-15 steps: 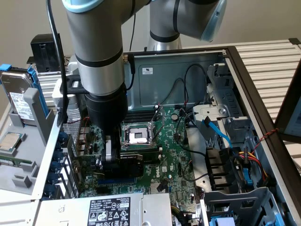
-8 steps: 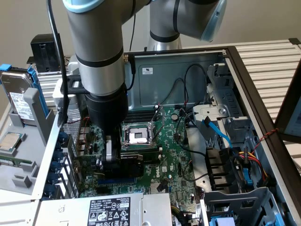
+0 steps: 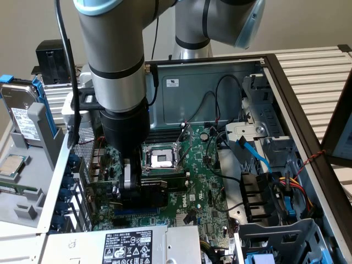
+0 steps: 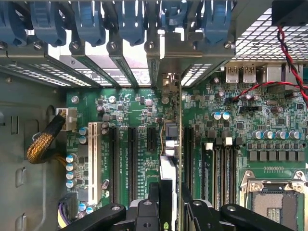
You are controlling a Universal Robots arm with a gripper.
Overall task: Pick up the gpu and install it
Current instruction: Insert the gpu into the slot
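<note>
Hidden: in the exterior view my own arm covers much of the gpu [image 3: 155, 193]. I cannot tell whether its lower edge sits in a slot. In the wrist view the card shows edge-on as 1 thin strip, with no shroud face visible, and my pincer [image 4: 169, 195] is cut off by the frame.

Pincer: narrow, with 2 fingers [image 4: 154, 197] clamped on the gpu, 1 per face.

Position: the card stands upright over the motherboard [image 3: 206, 184], inside the case [image 3: 220, 82], just beside the CPU socket [image 3: 159, 158]. Its bracket end points toward the blue clips [image 4: 91, 21].
</note>
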